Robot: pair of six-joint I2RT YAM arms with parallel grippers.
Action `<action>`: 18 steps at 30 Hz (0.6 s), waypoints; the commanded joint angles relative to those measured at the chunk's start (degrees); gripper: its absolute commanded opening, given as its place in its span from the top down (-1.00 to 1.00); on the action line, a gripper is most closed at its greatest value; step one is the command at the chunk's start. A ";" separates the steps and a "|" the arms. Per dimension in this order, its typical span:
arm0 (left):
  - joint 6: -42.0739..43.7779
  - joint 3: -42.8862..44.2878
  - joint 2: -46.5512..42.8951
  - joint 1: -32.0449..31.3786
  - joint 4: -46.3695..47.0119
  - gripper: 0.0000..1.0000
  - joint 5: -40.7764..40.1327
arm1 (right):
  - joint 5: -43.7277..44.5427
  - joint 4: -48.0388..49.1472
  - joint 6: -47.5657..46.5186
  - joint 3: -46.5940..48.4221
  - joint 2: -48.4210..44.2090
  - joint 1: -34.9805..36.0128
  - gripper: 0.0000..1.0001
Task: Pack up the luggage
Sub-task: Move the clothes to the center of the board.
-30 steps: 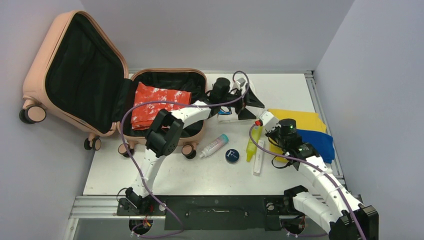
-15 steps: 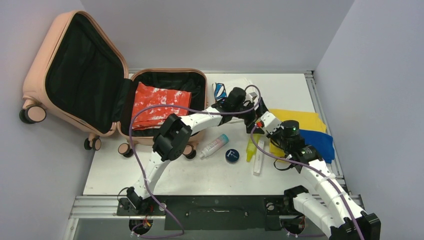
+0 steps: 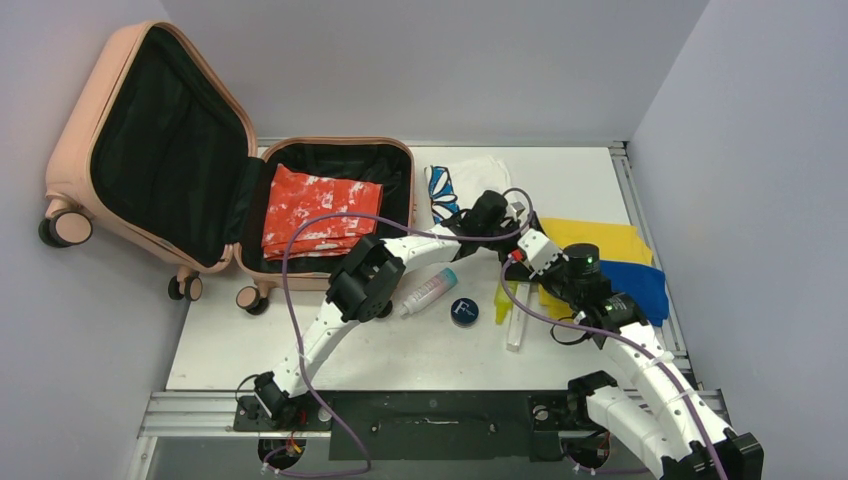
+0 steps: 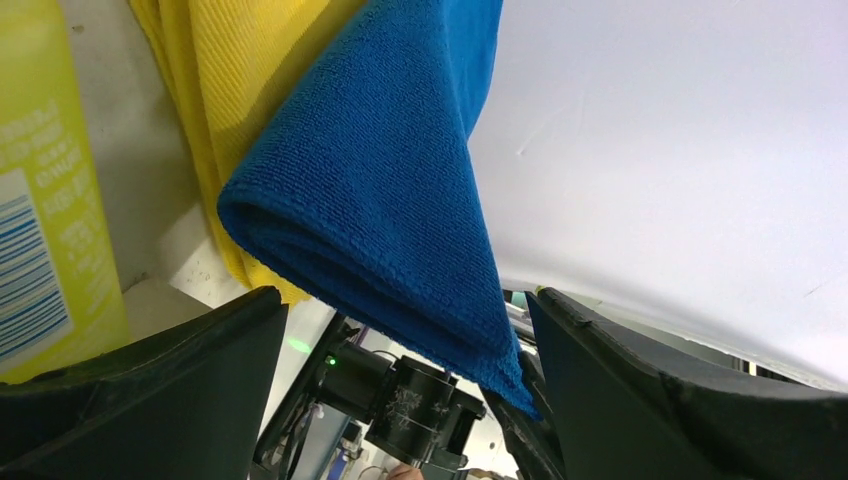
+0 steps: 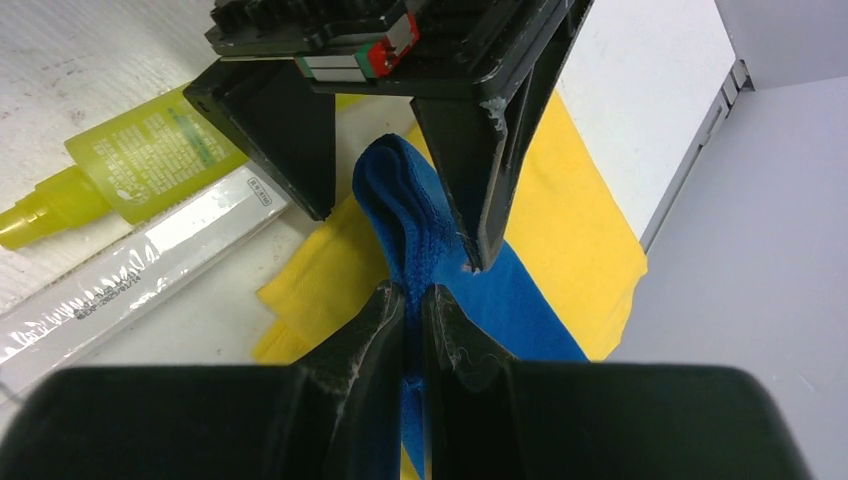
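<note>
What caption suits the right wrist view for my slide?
Right gripper pinches a fold of blue cloth; open left gripper straddles it.

The two black fingers (image 4: 150, 385) of the left gripper (image 4: 405, 300) stand wide apart, and a folded blue cloth (image 4: 390, 190) hangs in the gap between them. A yellow cloth (image 4: 215, 90) is just left of it, partly behind it. Further left is a yellow bottle (image 4: 40, 170) with a barcode label. To the right is the pale side wall. Under the blue cloth's corner a black arm part (image 4: 410, 400) shows a small green light
</note>
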 commanded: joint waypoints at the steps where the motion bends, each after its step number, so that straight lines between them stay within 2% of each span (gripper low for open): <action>1: -0.88 2.98 1.81 -0.48 1.84 -0.92 -0.82 | -2.65 0.54 0.07 0.59 -1.02 0.33 0.89; 18: -2.10 2.33 3.21 -1.73 6.20 -0.92 0.07 | -7.00 -2.12 -0.29 0.85 -0.45 1.56 0.89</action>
